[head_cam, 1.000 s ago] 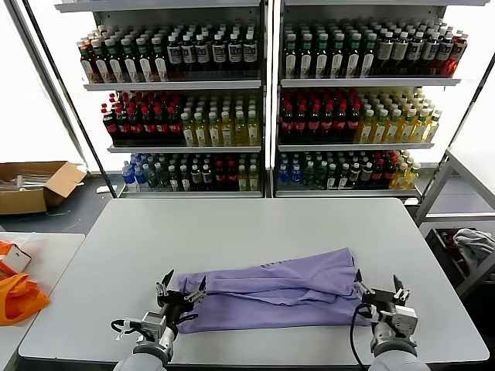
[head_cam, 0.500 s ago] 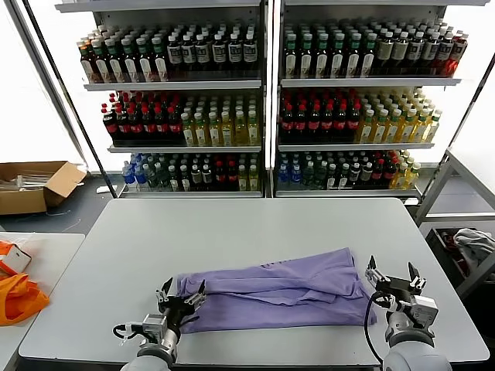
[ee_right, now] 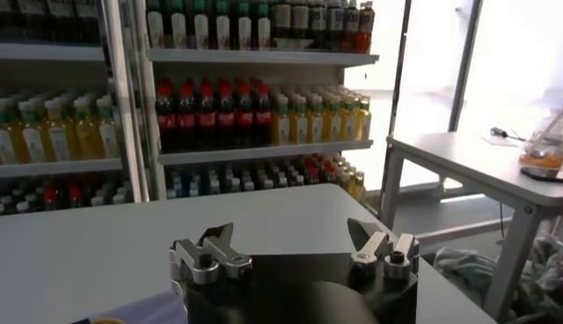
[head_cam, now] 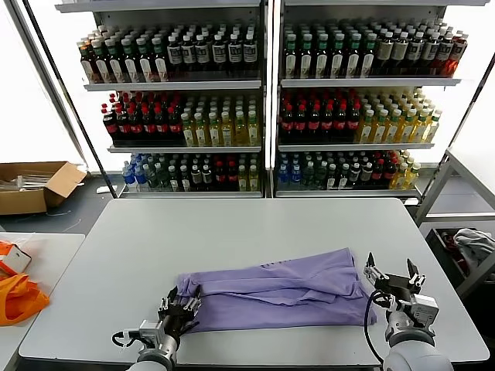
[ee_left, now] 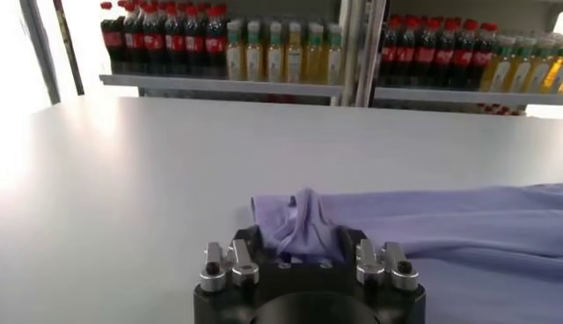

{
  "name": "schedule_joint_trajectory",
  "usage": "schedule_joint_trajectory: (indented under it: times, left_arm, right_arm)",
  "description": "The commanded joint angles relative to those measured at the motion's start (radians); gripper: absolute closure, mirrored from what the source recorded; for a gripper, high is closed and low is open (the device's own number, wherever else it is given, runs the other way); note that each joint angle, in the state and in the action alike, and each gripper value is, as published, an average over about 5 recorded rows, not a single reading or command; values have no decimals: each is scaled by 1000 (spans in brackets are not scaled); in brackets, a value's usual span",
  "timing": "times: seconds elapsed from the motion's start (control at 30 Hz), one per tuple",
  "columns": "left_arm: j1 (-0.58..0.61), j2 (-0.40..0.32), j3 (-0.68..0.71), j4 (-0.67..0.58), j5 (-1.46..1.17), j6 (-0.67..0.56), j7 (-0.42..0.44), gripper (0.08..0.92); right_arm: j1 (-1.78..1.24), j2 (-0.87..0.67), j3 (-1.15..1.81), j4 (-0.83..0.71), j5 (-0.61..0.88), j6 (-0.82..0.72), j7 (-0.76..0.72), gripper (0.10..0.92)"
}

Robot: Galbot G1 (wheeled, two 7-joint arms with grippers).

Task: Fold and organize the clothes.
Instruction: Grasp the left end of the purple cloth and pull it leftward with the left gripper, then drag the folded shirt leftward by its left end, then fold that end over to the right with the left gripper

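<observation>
The clothes are one lavender T-shirt (head_cam: 278, 294), folded into a long band across the near half of the grey table (head_cam: 255, 224). My left gripper (head_cam: 183, 304) sits low at the shirt's left end. In the left wrist view a raised bunch of the purple cloth (ee_left: 303, 231) sits between the jaws of the left gripper (ee_left: 303, 245). My right gripper (head_cam: 394, 276) hovers just beyond the shirt's right end, open and apart from the cloth. The right wrist view shows the right gripper (ee_right: 290, 239) with fingers spread and nothing between them, and a corner of the shirt (ee_right: 141, 310) at the picture's edge.
Drink shelves (head_cam: 263, 100) full of bottles stand behind the table. A cardboard box (head_cam: 35, 185) lies on the floor at far left, and an orange bag (head_cam: 19, 297) rests on a side table. A second table (head_cam: 464, 193) with a heap of cloth below stands to the right.
The left gripper's fingers are closing onto the shirt's left end, bunching the cloth. The right gripper rose a little, then held still.
</observation>
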Motion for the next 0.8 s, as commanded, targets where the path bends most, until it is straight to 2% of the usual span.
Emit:
schedule_joint_trajectory:
  times: [0.03, 0.43, 0.63, 0.8]
  left_arm:
    - [11, -7, -1, 7, -40, 12, 17, 527]
    - [-1, 5, -17, -25, -1, -3, 20, 867]
    - [-10, 48, -89, -52, 5, -11, 25, 897]
    - [-29, 161, -246, -55, -27, -11, 37, 897]
  right_arm:
    - [1, -1, -1, 4, 4, 0, -1, 203]
    - [8, -2, -10, -15, 2, 4, -5, 203]
    - [17, -2, -20, -24, -2, 3, -6, 203]
    - [29, -4, -21, -27, 0, 0, -5, 203]
